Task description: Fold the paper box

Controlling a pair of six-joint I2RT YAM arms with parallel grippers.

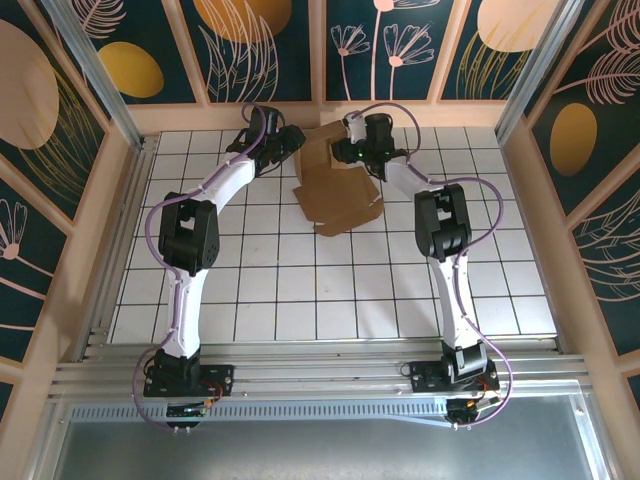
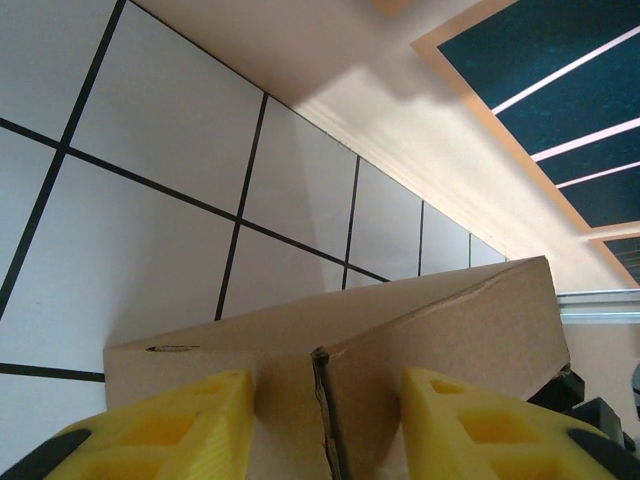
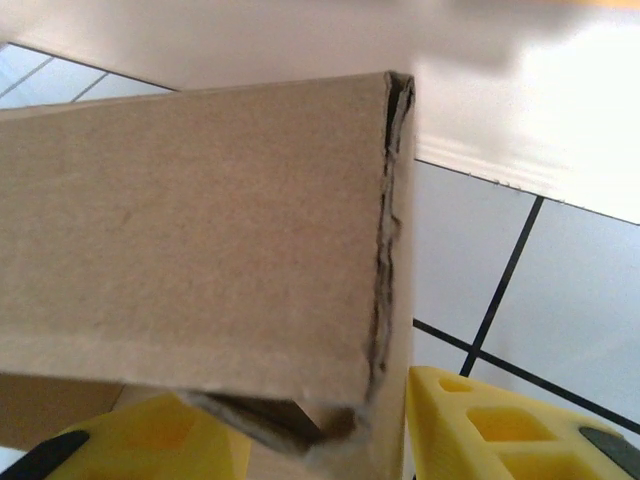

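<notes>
Box point(image 1: 335, 200) lay half-folded at the far edge of the surface point(image 1: 300, 290). Left gripper point(image 2: 325, 385) stood part-open astride a wall seam and should have steadied it squarely. Right gripper point(image 3: 320, 400) straddled a raised corner, its grip unclear; gentle closing seemed wise.

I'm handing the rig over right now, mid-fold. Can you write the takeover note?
Left pincer: fingers either side of a raised cardboard wall; grip unclear.
Right pincer: fingers either side of a raised flap; grip unclear.
Paper box: far centre of the table, between both arms.
Done: some panels stand up; the near part lies flat.
Left: raise the other flaps and close the box.
</notes>
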